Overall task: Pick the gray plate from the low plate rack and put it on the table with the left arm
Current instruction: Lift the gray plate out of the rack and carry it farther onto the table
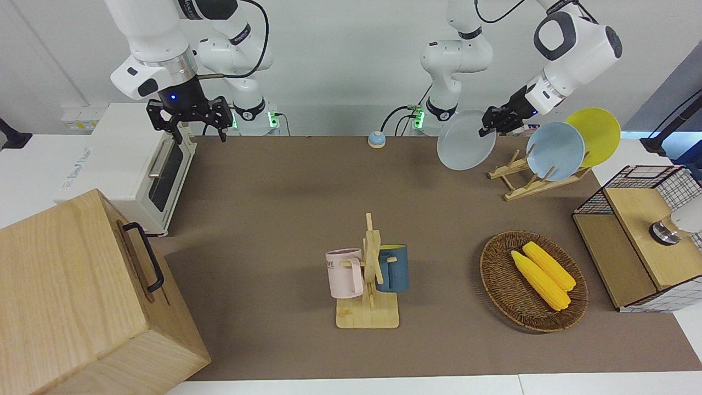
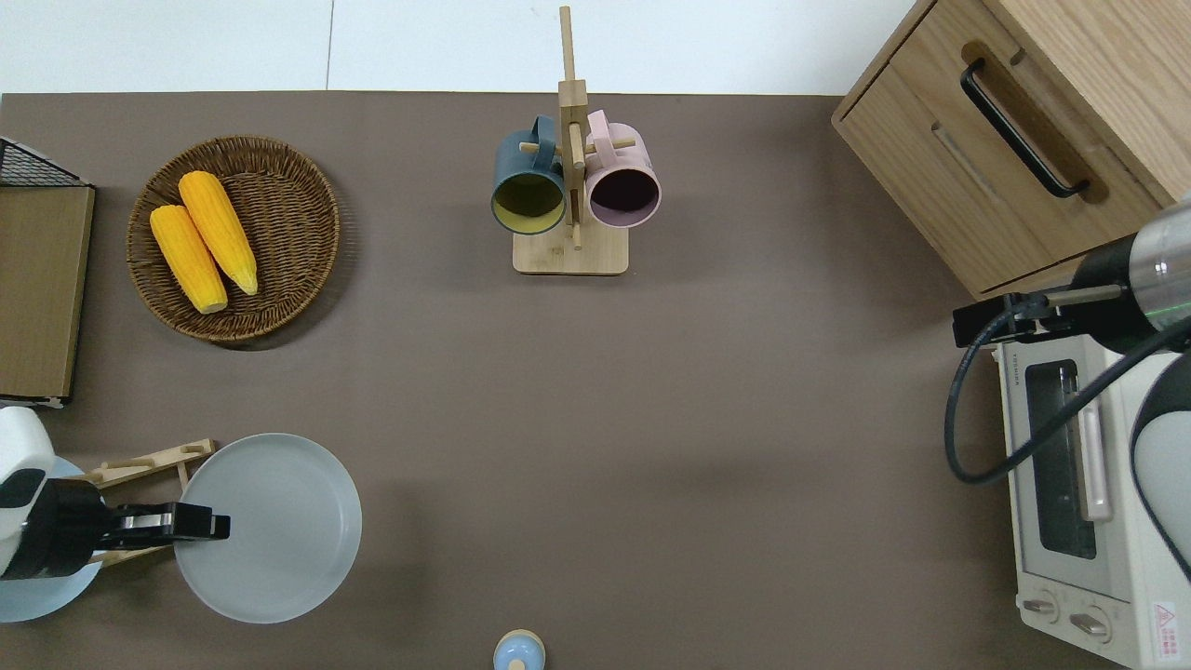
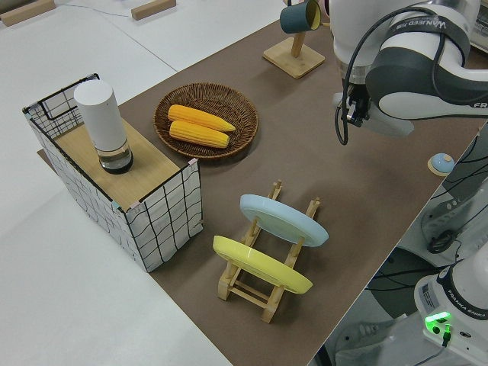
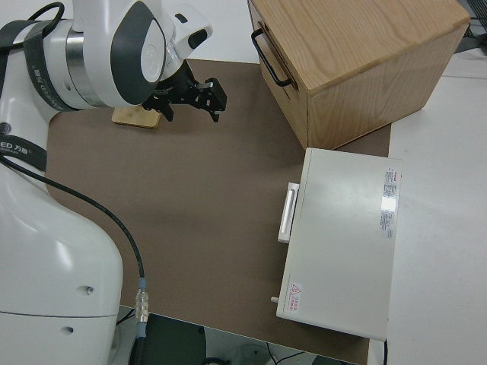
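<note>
Left tool (image 2: 216, 525) clamps the gray plate (image 2: 270, 527) by its rim, in the air, clear of the rack (image 2: 149, 462) (toward the right arm's end). Bare surface (image 2: 595, 447) lies directly beneath; the coming move looks like a straight descent.
</note>
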Available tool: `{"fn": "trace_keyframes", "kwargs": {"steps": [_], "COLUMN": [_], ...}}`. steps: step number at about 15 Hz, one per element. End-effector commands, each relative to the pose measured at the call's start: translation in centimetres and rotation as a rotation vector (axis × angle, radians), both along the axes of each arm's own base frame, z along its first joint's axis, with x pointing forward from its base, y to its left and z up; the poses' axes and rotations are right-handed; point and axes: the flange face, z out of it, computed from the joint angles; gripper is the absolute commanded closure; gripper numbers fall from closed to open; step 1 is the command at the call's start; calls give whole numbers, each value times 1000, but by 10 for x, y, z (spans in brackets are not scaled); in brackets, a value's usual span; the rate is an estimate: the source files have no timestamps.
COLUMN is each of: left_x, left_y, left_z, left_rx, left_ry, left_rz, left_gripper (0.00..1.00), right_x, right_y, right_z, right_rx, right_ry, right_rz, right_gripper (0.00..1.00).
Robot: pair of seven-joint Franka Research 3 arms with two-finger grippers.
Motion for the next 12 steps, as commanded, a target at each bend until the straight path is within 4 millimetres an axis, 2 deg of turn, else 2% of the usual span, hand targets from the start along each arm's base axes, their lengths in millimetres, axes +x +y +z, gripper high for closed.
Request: {"fn": "trace_keyframes", "kwargs": {"steps": [1,5,8,12], "left_x": [-9,-15,-27,-23], "left_y": [-9,-11,-15,-21], "left_z": [-33,-67,-110,-135], "left_rx": [-72,-110,-134,-155], "left_ry": [-46,-77,-149,-162], "left_rz": [10,3,-5,-36], "left_gripper": [1000,1000,1000,1000], "right_x": [1,1,1,1], "right_y": [-2,-2,-2,-2], "right_z": [3,3,3,3], "right_rx": [-1,-1,-1,-1], "right_ry": [5,5,5,5], "right_rz": [-16,-16,-16,-16], "right_gripper": [17,17,17,17]}}
